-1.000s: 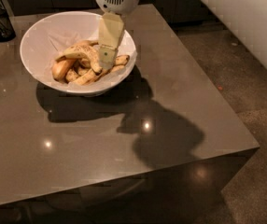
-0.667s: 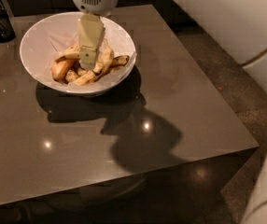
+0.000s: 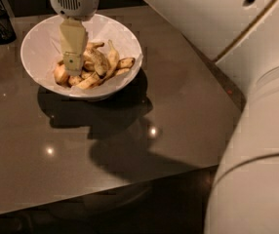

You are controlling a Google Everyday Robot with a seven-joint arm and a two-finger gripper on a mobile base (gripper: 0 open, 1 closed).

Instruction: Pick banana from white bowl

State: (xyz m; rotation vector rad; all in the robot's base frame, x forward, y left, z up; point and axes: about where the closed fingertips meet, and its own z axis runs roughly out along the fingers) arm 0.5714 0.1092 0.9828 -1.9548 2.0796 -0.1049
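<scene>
Camera view from above: looked down on a glossy brown table point(image 3: 178, 106), with the white bowl point(image 3: 39, 43) at upper left and a heap of spotted yellow bananas point(image 3: 98, 62) lying in its bottom. Found the gripper point(image 3: 72, 65) reaching straight down over the bowl, tip at the left side of the heap, still well above the fruit. Could not tell whether open or closed on anything, seen only as one pale slab under the vented wrist housing point(image 3: 72, 1). Had shifted across the bowl over the last second, from above the right of the heap, through the middle, to the left, at about the same height. Left the bananas in place, none lifted. Swung the bulky cream arm point(image 3: 256, 130) further into the right of the scene. Judged as the reach into the bowl not yet done, the grasp and lift yet to come
</scene>
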